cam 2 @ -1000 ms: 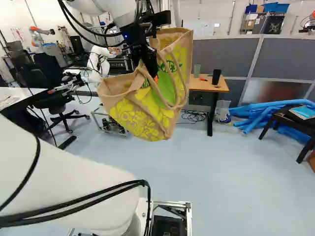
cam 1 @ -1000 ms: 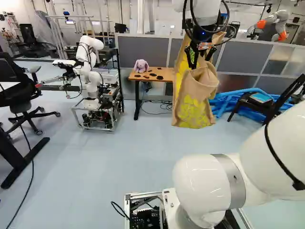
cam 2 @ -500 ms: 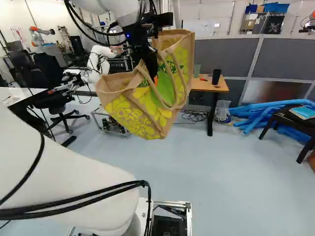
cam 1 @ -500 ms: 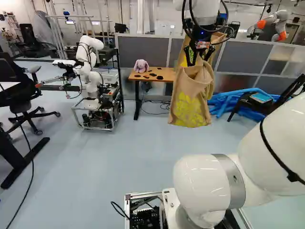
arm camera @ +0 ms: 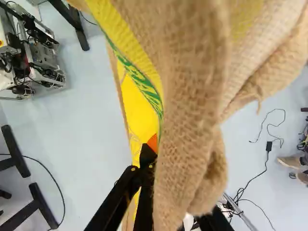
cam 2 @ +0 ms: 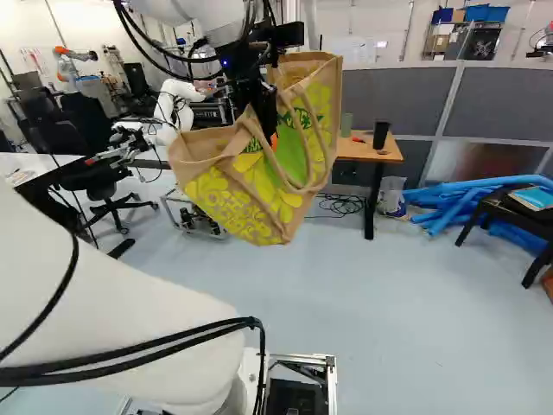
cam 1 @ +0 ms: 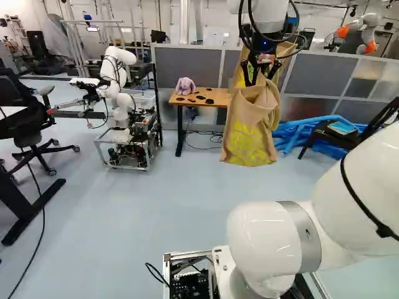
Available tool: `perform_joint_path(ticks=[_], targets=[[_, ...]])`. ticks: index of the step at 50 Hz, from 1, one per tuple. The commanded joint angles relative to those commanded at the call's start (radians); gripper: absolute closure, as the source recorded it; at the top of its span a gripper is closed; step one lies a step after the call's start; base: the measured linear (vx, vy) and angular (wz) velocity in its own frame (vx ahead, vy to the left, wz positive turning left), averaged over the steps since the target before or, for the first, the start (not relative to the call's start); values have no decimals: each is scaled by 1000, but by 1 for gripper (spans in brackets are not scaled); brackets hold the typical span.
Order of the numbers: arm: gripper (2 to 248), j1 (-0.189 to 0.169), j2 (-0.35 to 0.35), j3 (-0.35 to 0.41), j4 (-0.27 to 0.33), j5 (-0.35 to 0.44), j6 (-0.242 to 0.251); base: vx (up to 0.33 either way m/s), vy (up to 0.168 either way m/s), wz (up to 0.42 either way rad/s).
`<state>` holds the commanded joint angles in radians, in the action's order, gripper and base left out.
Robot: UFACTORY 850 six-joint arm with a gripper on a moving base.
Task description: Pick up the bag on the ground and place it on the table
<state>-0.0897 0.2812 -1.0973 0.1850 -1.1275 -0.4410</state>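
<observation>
My gripper (cam 1: pixel 260 70) is up high in the left base view, shut on the bag (cam 1: pixel 249 134). The tan bag (cam 2: pixel 246 186), with yellow and green print, hangs tilted in the air by its rim, its mouth partly open. In the wrist view one finger of the gripper (arm camera: pixel 153 155) shows against the bag's orange print; folds of cloth cover most of the other finger. Beyond the bag stands the table (cam 1: pixel 214 96), its wooden top partly hidden by the bag in both base views.
A plush rabbit (cam 1: pixel 185 86) and small dark items lie on the table; a black cup (cam 2: pixel 380 134) stands there too. Another robot (cam 1: pixel 118 93) is left of the table. Blue tubes (cam 2: pixel 432 203) and a black chair (cam 2: pixel 510 212) are at the right.
Over the last second the arm has shifted slightly, and the bag with it; the bag has swung a little leftward in both base views. The base has not moved.
</observation>
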Motion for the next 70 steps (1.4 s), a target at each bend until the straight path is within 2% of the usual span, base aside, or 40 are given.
perform_joint_path(ticks=[23,70], targets=[[228,0,0,0,0,0,0,66,-36,21],[228,0,0,0,0,0,0,143,-92,4]])
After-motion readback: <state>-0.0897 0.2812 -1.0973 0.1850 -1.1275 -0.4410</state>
